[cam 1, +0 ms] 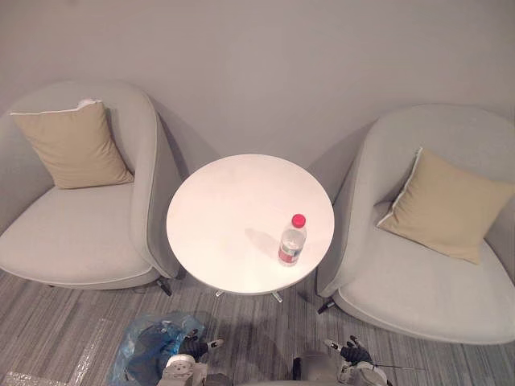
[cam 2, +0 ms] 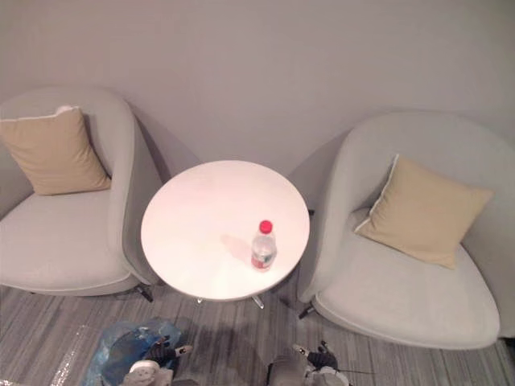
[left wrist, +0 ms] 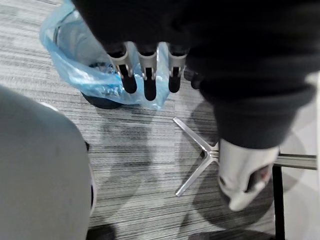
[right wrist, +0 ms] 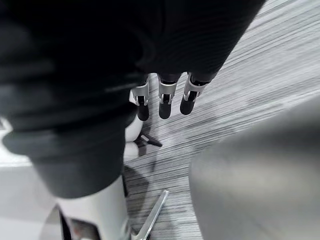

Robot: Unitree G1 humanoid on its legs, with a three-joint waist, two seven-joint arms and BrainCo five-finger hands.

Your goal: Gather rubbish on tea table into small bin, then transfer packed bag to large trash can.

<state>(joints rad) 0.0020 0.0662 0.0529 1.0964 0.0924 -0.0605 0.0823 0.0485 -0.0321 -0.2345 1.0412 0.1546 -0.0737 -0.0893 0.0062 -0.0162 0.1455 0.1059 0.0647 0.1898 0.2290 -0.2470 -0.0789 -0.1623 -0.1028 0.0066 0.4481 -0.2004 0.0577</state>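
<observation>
The left hand (cam 1: 181, 370) was positioned low at the lower left of the head views. The right hand (cam 1: 352, 363) was low at the lower right, well apart from the left. The left fingers (left wrist: 148, 75) extended straight, side by side, uncurled. The right fingers (right wrist: 165, 102) did likewise. Neither hand held anything.

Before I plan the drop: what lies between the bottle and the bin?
Only bare table beside the bottle, then carpet down to the bin, in the left eye view.
</observation>
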